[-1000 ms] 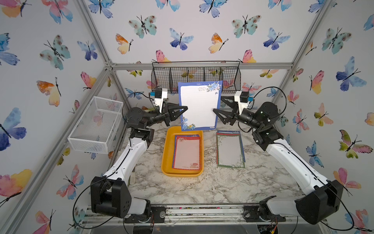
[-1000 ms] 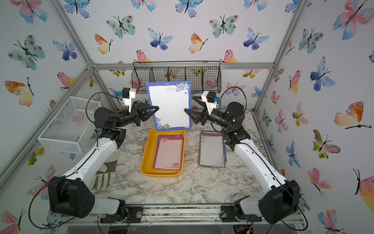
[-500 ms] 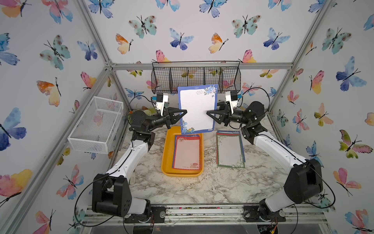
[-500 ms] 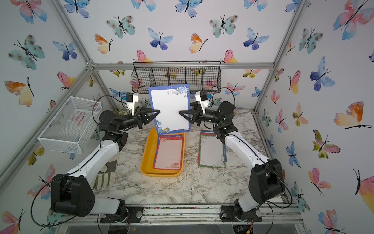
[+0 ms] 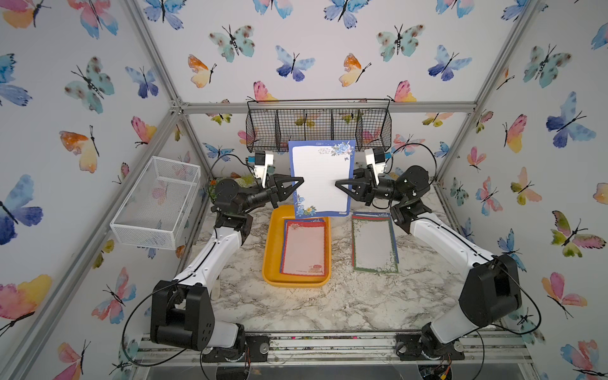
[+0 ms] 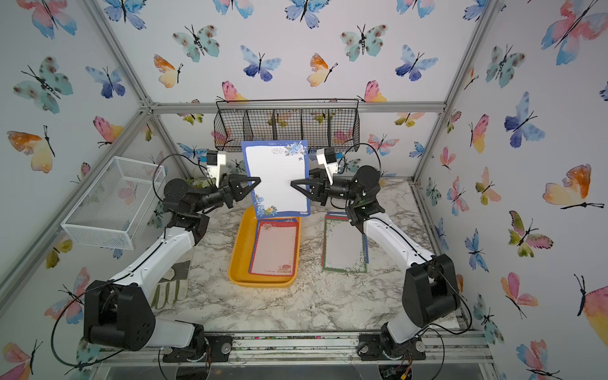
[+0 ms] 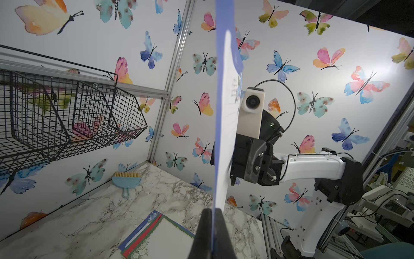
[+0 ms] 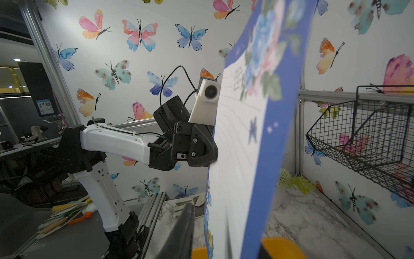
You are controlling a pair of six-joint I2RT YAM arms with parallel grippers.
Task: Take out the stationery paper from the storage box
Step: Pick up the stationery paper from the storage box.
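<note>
A blue floral sheet of stationery paper (image 5: 320, 177) (image 6: 276, 179) hangs upright above the far end of the yellow storage box (image 5: 271, 250) (image 6: 237, 253). My left gripper (image 5: 301, 180) (image 7: 212, 213) is shut on its left edge. My right gripper (image 5: 338, 183) (image 8: 221, 215) straddles the right edge. Its visible finger (image 8: 186, 224) stands a little off the sheet (image 8: 242, 157) and the other finger is mostly hidden behind it. A red-bordered sheet (image 5: 304, 248) lies in the box. A green-bordered sheet (image 5: 373, 245) tops a small stack on the table to the right.
A black wire basket (image 5: 317, 126) hangs on the back wall just behind the raised sheet. A white mesh basket (image 5: 158, 200) is fixed to the left wall. A glove (image 6: 171, 286) lies under the left arm. A small blue brush (image 7: 126, 179) sits at the back.
My right gripper has moved in from beside the sheet onto its right edge, and its jaws have narrowed. The left gripper kept its hold and shifted the sheet slightly.
</note>
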